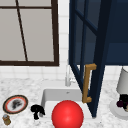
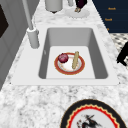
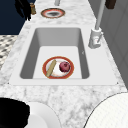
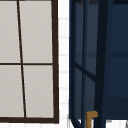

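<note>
Hovering just off the front-left corner of the sink (image 1: pixel 47 96), the left hand (image 1: pixel 37 110) has its fingers curled downward with nothing inside them, and it's open. Nearest thing to it is the decorated plate (image 1: pixel 15 104) on the counter (image 1: pixel 27 87) just to its left, with a small brown jar (image 1: pixel 6 119) below that plate, closer to the counter's front edge. On its other side a big red ball (image 1: pixel 67 115) sits in front of the basin. Down in the basin, seen from the left side, there's a red-rimmed plate (image 2: pixel 69 63) carrying a dark red round fruit (image 2: pixel 63 58) and a tan stick (image 2: pixel 75 60), laid flat so neither rolls. Further off, the right hand (image 1: pixel 122 102) rests over a white dish (image 1: pixel 119 110) by the lamp (image 1: pixel 123 81); can't tell how its fingers stand. A dark blue cabinet door (image 1: pixel 86 50) stands open above the sink.
</note>
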{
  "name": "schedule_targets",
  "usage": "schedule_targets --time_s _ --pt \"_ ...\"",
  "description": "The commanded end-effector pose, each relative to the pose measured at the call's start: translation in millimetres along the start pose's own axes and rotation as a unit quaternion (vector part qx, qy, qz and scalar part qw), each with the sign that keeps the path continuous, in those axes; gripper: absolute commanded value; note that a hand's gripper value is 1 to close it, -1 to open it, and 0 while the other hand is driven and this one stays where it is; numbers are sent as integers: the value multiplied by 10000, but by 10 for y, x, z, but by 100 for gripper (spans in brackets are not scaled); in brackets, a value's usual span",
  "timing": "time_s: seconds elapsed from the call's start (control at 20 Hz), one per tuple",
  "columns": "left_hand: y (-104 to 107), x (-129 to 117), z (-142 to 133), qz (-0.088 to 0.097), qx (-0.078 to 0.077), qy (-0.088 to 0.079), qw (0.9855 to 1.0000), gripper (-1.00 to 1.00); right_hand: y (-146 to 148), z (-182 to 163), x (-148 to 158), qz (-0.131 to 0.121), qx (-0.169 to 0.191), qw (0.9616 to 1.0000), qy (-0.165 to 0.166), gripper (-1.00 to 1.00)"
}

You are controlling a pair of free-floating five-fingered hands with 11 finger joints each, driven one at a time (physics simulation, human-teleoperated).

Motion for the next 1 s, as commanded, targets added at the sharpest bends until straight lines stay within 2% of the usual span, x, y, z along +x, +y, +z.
schedule_targets --time_s 0.0,0.15,0.25,0.45,0.65,0.75,0.85,0.95 --pt "0 0 0 0 0 0 10000 0 18 -110 -67 -97 347 9991 -226 100" --pt "0 0 0 0 0 0 10000 0 -57 -247 -62 31 777 9970 -39 100" --pt "0 0 0 0 0 0 10000 0 -40 -417 -93 65 620 9981 13 100" --pt "0 0 0 0 0 0 10000 0 54 -737 -89 257 705 9971 -95 100" --pt "0 0 0 0 0 0 10000 0 172 -866 -79 395 483 9973 -378 100" --pt "0 0 0 0 0 0 10000 0 304 -983 -71 404 418 9973 -448 100" --pt "0 0 0 0 0 0 10000 0 447 -1105 -58 524 416 9965 -506 100" --pt "0 0 0 0 0 0 10000 0 510 -1249 -44 508 360 9969 -476 100"
